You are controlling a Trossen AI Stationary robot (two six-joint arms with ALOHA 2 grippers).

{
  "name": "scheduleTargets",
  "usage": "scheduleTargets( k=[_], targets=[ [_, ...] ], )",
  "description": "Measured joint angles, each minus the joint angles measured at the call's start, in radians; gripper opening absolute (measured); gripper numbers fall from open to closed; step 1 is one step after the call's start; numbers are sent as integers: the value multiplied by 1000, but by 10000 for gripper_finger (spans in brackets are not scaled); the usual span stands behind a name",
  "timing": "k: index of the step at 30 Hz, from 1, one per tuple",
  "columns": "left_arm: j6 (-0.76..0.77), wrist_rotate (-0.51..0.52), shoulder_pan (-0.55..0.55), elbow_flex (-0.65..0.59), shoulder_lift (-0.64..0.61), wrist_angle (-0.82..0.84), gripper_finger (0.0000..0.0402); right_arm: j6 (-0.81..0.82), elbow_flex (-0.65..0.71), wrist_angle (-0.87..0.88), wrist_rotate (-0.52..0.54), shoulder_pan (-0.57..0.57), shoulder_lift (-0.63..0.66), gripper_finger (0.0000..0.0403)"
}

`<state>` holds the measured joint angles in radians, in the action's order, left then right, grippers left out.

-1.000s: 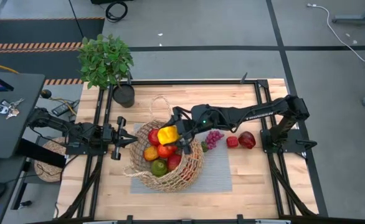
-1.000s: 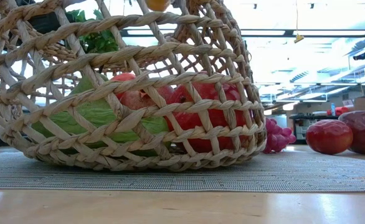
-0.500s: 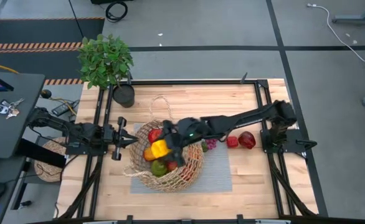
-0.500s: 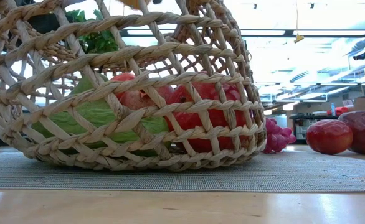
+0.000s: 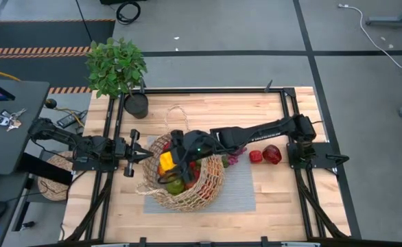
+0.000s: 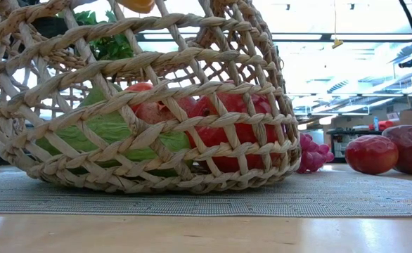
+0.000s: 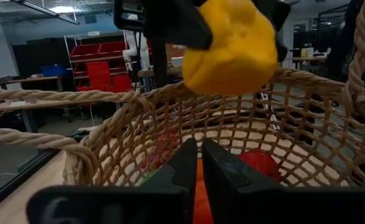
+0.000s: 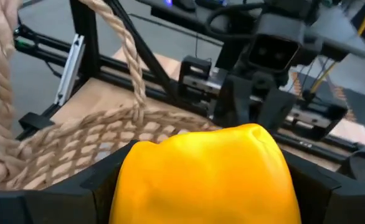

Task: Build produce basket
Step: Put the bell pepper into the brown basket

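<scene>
From the high view, the wicker basket is seen near the middle of the wooden table, set on a grey mat, with one thin looped handle arching toward the far edge. The right gripper is reached over the basket's left half and is closed on a yellow bell pepper, which is held above the produce already inside, among it a green piece and red pieces. Purple grapes, a small red piece and a dark red piece are left on the table to the basket's right. The left gripper is parked just beside the basket's left rim, its fingers pressed together. A potted plant stands at the far left corner. No lettering can be read.

In the low view, the basket fills most of the frame, its open mouth upward. A green piece and red pieces are seen through the weave. The pepper's underside shows at the top edge. The grapes and two red pieces lie beyond on the right.

In the left wrist view, the closed fingers are pointed into the basket, and the pepper is hung above it in the other arm's dark jaws.

In the right wrist view, the pepper is clamped between the dark fingers, its long axis lying across them, with the basket rim below.
</scene>
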<state>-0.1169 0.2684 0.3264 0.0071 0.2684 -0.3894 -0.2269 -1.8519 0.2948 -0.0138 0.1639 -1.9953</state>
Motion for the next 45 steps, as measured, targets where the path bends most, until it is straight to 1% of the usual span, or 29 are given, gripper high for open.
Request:
scheduleTargets(
  k=[3,9,12,14,19,24,28,30,33,37,42,45],
  targets=[
    [0,0,0,0,0,0,36,13,9,13,-32,-7,-1,307],
    [0,0,0,0,0,0,29,33,58,21,-45,-11,-3,307],
    [0,0,0,0,0,0,28,32,66,32,-119,-9,-2,307],
    [0,0,0,0,0,-1,30,32,79,33,-135,-3,-2,308],
    [0,0,0,0,0,-1,36,30,80,35,-114,-3,0,309],
    [0,0,0,0,0,-1,31,15,75,42,-107,-2,0,309],
    [0,0,0,0,0,-1,28,-39,53,82,-27,1,29,309],
    [0,0,0,0,0,-1,29,-59,52,80,-9,3,56,309],
    [0,0,0,0,0,-1,33,-63,50,77,-8,5,86,309],
    [0,0,0,0,0,-1,36,-72,50,110,-7,4,86,309],
    [0,0,0,0,0,-1,30,-132,51,200,96,9,96,309],
    [0,0,0,0,0,-1,28,-136,51,202,109,11,120,309]
  ],
)
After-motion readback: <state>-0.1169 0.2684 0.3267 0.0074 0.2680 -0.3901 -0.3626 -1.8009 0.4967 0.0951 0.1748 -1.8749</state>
